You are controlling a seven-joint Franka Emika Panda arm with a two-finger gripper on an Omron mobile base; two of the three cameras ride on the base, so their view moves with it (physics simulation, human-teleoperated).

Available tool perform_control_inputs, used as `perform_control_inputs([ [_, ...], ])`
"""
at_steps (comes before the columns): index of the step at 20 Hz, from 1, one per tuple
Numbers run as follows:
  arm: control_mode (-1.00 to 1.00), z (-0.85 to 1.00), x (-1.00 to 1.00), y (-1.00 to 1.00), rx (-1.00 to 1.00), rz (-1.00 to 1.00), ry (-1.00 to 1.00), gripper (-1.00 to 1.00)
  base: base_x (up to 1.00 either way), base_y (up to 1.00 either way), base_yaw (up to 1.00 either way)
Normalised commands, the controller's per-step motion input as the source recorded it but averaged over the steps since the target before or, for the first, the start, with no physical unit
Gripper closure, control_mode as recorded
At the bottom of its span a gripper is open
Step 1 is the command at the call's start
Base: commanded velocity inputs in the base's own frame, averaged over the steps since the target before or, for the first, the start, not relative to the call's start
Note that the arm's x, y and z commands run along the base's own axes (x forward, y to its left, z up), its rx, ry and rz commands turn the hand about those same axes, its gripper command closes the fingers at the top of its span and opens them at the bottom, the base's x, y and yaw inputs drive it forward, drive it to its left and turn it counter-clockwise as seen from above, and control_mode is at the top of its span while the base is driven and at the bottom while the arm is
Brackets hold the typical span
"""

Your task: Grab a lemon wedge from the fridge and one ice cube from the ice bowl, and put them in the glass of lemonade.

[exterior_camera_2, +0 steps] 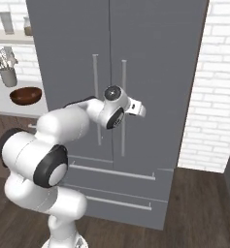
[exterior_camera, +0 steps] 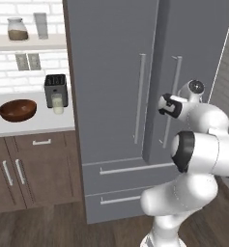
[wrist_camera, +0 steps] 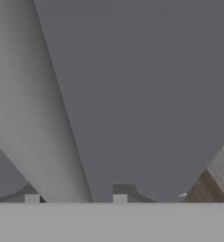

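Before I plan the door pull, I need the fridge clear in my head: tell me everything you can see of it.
The fridge is a tall matte grey unit with two upper doors, each bearing a long vertical silver bar handle, and two drawers below with horizontal bars. In the left base view the right door seems to stand slightly ajar. It stands on the wood floor beside the brown cabinets, the pincer close to its front.

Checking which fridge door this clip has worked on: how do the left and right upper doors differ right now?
In the left base view, the right upper door stands slightly ajar, its lower edge swung out past the drawers, while the left upper door sits flush and shut. The end effector is at the right door's handle; the left door's handle is untouched. Both are matte grey with long vertical silver bar handles.
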Motion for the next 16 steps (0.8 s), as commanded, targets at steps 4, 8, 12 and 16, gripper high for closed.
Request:
perform_control_inputs([
  [4, -1.00, 0.00, -0.76, -0.78, 0.04, -0.08, -0.06, 1.00, 0.00, 0.00, 0.00],
  [8, -1.00, 0.00, -0.75, -0.81, 0.04, -0.07, -0.04, 1.00, 0.00, 0.00, 0.00],
  [12, -1.00, 0.00, -0.67, -0.81, 0.05, -0.08, -0.01, 1.00, 0.00, 0.00, 0.00],
  [16, -1.00, 0.11, -0.46, -0.77, 0.05, -0.08, 0.00, 1.00, 0.00, 0.00, 0.00],
])
